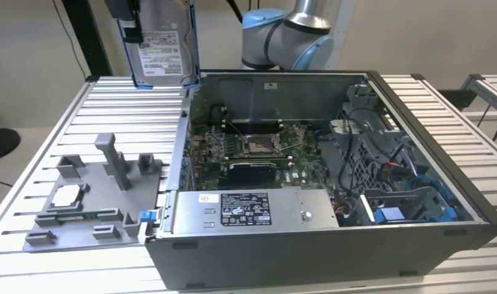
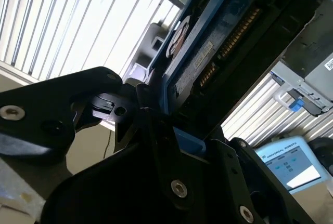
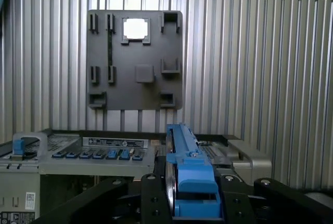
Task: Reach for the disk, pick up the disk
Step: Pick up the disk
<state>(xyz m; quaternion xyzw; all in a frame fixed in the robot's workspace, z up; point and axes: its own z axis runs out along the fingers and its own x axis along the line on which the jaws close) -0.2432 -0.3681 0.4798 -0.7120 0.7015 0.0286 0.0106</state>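
The disk [image 1: 162,46], a silver hard drive with a white label in a blue bracket, hangs upright in the air above the table's far edge, over the back left corner of the open computer case [image 1: 330,245]. My gripper [image 1: 132,26] is shut on it from above. In the first wrist view the disk [image 3: 183,156] shows edge-on, its blue bracket clamped between the black fingers [image 3: 151,203]. In the second wrist view the disk [image 2: 208,47] rises out of the gripper [image 2: 171,130].
A grey fixture plate [image 1: 93,202] carrying a small white-topped chip [image 1: 67,196] lies on the slatted table [image 1: 125,110] at the exterior view's left. Inside the case sit the motherboard [image 1: 248,153] and a grey box with a black label [image 1: 248,211]. The arm's base [image 1: 289,37] stands behind.
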